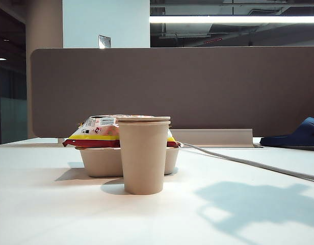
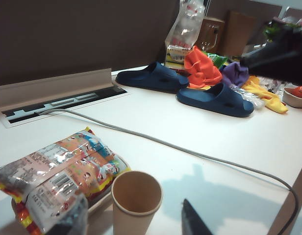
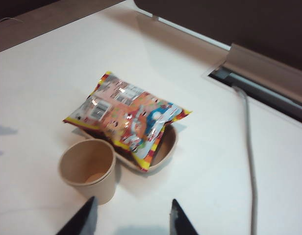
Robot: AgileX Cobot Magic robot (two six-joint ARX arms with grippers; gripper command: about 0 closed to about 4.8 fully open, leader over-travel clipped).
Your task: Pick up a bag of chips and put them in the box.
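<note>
Here the striped glossy bag of chips [image 3: 127,116] overfills the beige box [image 3: 166,148].

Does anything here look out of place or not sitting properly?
The bag of chips lies on top of the box, overhanging its rim rather than sitting inside. The paper cup stands upright, nothing spilled. Both end effectors are clear of them.

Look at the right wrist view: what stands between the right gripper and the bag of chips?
The open paper cup stands between the right gripper, jaws open, and the bag of chips, which lies on the box. Otherwise bare white table.
</note>
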